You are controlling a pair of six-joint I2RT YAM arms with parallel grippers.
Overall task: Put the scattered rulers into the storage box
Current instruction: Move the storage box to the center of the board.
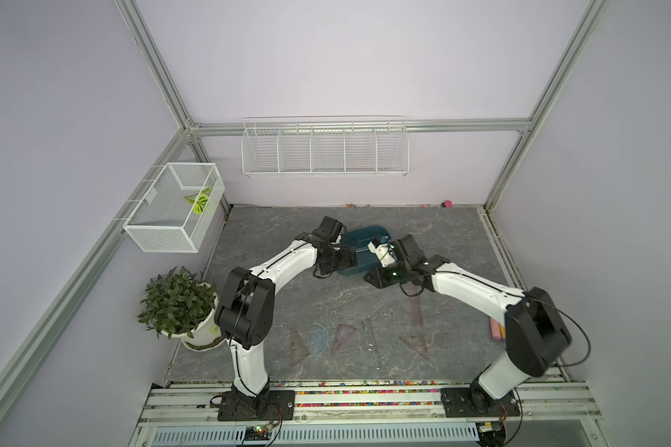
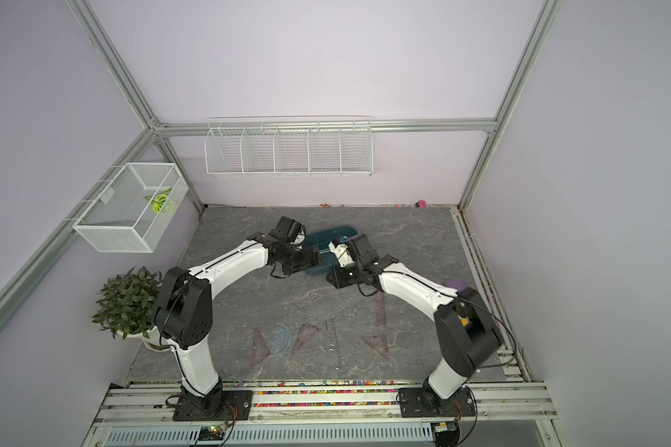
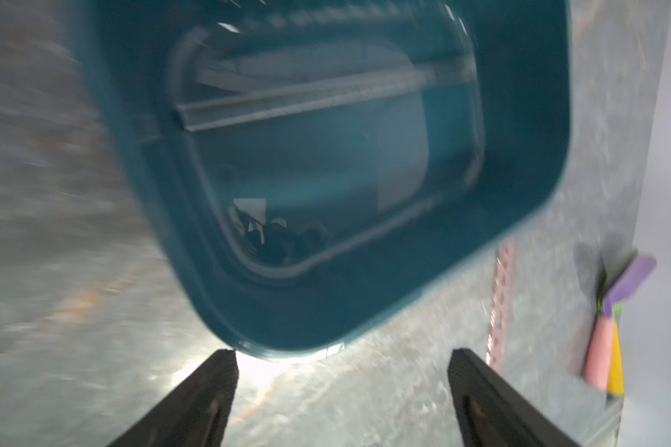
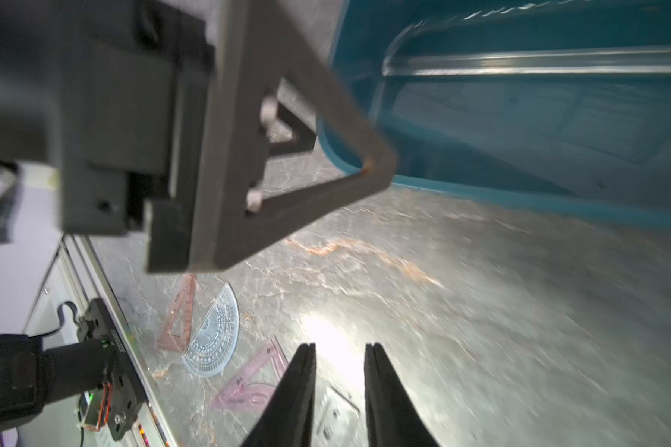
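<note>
Clear straight ruler (image 3: pixel 307 96) already inside the storage box (image 3: pixel 520 116), across its floor. Loose on the tabletop (image 1: pixel 326 302), near the arm bases and well apart from the box: a bluish protractor (image 1: pixel 320 338) touching or overlapping a brownish triangle (image 1: pixel 299 346), a second triangle (image 1: pixel 343 336), another clear strip (image 1: pixel 372 342), a third triangle (image 1: pixel 415 344), a smoky straight ruler (image 1: pixel 416 311).

Left pincer (image 3: pixel 342 354) spread wide and empty, poised just off the box's near end. Right pincer (image 4: pixel 339 346) nearly together, narrow gap with nothing in it, close beside the left one.

Likely trouble: with both wrists crowded at the same end of the box, easy to clip one another or shove the box on pulling away. Thin, flat, see-through plastic on a hard surface: liable to skate sideways instead of lifting, or to be missed outright. At the protractor-triangle contact, apt to drag two pieces together and drop one short of the box. Pastel blocks (image 1: pixel 496 329) at the right edge: easy to snatch by mistake.
</note>
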